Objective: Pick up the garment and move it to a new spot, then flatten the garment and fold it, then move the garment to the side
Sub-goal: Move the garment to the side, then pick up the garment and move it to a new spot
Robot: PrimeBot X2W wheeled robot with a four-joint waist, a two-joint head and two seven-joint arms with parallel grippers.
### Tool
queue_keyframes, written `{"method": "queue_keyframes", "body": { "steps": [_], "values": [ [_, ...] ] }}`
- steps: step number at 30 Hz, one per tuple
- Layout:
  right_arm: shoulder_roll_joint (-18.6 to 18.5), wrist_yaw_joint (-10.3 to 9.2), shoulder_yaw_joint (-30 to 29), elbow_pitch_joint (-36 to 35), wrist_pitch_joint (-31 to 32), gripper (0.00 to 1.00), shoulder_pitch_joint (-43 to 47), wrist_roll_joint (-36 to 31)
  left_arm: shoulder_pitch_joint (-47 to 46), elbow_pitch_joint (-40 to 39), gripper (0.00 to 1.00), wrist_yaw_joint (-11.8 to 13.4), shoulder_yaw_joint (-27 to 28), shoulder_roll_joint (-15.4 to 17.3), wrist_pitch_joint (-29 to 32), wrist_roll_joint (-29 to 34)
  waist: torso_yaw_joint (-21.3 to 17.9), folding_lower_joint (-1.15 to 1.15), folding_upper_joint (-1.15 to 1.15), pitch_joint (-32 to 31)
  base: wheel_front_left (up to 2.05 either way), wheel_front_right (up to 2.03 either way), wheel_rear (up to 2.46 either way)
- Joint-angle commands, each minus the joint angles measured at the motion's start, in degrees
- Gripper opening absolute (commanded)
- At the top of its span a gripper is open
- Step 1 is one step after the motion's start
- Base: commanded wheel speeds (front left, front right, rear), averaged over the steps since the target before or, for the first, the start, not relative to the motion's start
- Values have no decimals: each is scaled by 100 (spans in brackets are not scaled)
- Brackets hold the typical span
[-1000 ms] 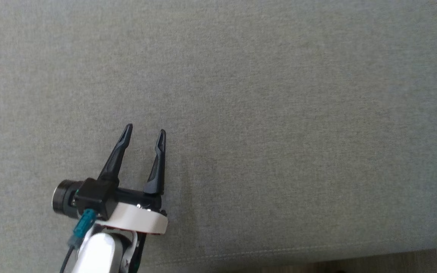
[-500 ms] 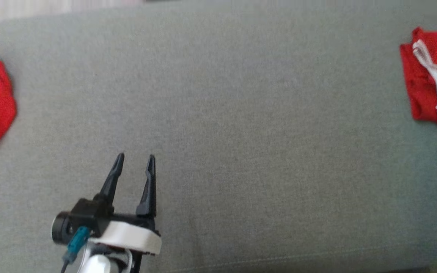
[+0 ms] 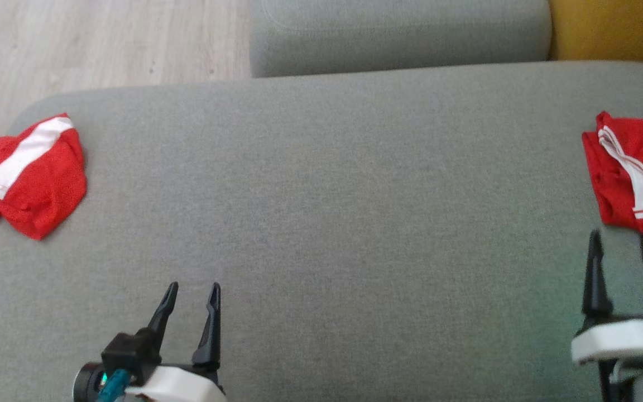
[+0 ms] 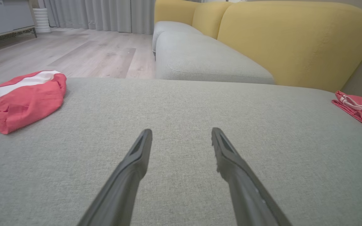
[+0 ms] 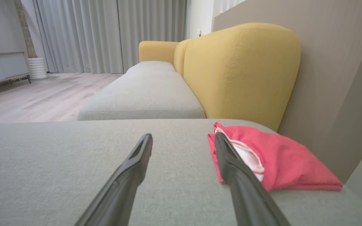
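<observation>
A crumpled red garment with a white stripe (image 3: 25, 173) lies at the left edge of the grey cushion (image 3: 327, 195); the left wrist view has it far left (image 4: 24, 100). Another red garment with white trim (image 3: 631, 173) lies folded at the right edge, also seen at the right of the left wrist view (image 4: 360, 110). My left gripper (image 3: 193, 287) hovers open over bare cushion near the front, fingers empty (image 4: 181, 131). My right gripper (image 3: 620, 237) is open just in front of the right garment (image 5: 278, 163), which lies beyond its right finger (image 5: 183, 136).
Behind the cushion sits a second grey seat (image 3: 399, 39) with a yellow backrest (image 3: 612, 28) at the far right. Wooden floor (image 3: 104, 44) lies beyond the cushion's far left edge. A beige wall (image 5: 341, 78) stands close beside the right garment.
The head camera has swung up, so both red garments, the far seat and the floor have come into the picture. The right gripper now shows at the lower right. Both grippers stay open.
</observation>
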Motion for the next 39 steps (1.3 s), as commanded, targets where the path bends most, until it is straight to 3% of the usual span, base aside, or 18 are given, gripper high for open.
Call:
{"method": "queue_keyframes", "body": {
  "steps": [1, 10, 31, 39],
  "values": [
    [-8, -4, 201, -233, -68, 100, 49, 45, -104, -112, 100, -46, 262, -19, -71, 46, 61, 1, 0, -124, 0, 0, 0],
    [28, -4, 894, -4, -77, 100, 604, 130, 4, 1, 100, -13, 348, -19, -71, -13, 123, 1, 0, -291, 0, 0, 0],
    [30, -4, 931, -27, -78, 100, 837, 378, -50, -46, 100, -23, 299, -19, -71, 21, 206, 1, 0, -311, 0, 0, 0],
    [30, -4, 946, -65, -78, 100, 897, 445, -167, -32, 100, -46, 210, -19, -71, 24, 919, 1, 0, -285, 0, 0, 0]
  ]
}}
